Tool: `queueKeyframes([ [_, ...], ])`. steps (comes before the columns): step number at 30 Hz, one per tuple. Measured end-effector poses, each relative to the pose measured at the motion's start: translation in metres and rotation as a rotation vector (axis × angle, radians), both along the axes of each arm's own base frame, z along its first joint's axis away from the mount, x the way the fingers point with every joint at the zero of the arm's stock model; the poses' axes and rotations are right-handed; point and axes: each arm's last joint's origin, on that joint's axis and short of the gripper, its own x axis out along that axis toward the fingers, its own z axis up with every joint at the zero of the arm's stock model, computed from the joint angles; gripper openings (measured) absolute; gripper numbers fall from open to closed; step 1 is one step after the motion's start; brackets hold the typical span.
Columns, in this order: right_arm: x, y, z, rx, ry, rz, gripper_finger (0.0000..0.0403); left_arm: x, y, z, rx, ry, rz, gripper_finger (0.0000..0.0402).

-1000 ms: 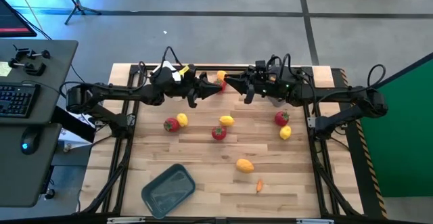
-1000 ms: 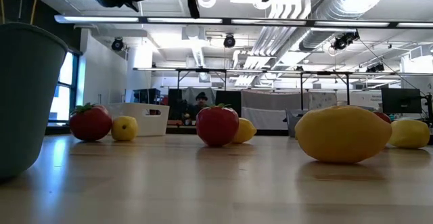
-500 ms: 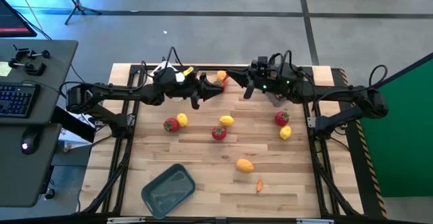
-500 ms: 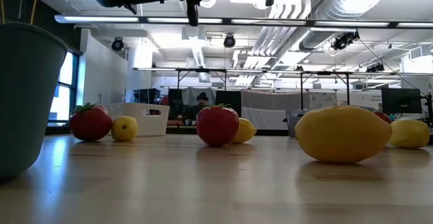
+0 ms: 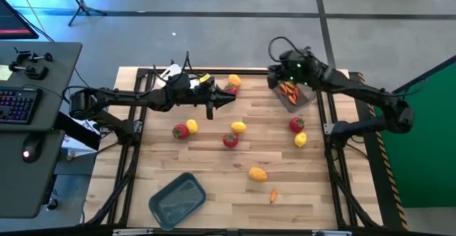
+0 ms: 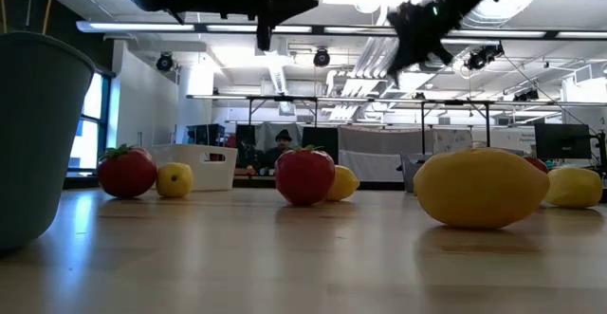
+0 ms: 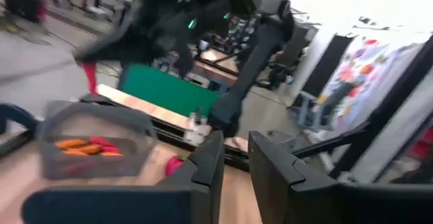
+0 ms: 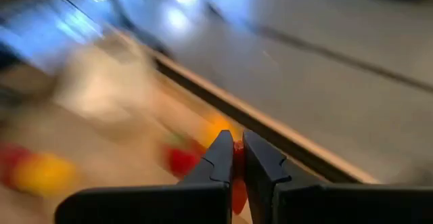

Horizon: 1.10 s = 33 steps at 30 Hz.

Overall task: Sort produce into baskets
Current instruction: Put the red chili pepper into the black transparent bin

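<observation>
My left gripper (image 7: 235, 158) shows two dark fingers (image 7: 208, 166) with a narrow gap between them, nothing held. Beyond them a smoky see-through basket (image 7: 95, 139) sits on the wooden surface (image 7: 145, 102), thin orange-red pieces (image 7: 84, 146) inside. The other arm (image 7: 247, 55) rises behind it.

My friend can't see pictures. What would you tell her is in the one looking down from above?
Two dark robot arms reach over a wooden table strewn with toy fruit. The left gripper hovers near the far edge; the right gripper is above a dark see-through basket holding thin orange-red pieces. Red fruits and yellow fruits lie loose, and a grey-blue basket sits near the front.
</observation>
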Motion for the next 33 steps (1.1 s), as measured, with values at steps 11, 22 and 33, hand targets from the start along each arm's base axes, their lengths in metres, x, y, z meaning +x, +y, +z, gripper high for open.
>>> queueKeyframes([
  [11,-0.037,-0.049,-0.053,0.238,0.397,-0.2,0.0005,-0.003,0.002,-0.013,0.116,0.083,0.032,0.0018],
  [22,-0.045,-0.068,-0.089,0.463,0.49,-0.195,0.0005,-0.009,0.012,-0.008,0.195,0.096,0.069,0.0017],
  [33,-0.06,-0.07,-0.091,0.55,0.521,-0.208,0.0005,-0.015,0.03,-0.004,0.26,0.117,0.029,0.0017],
])
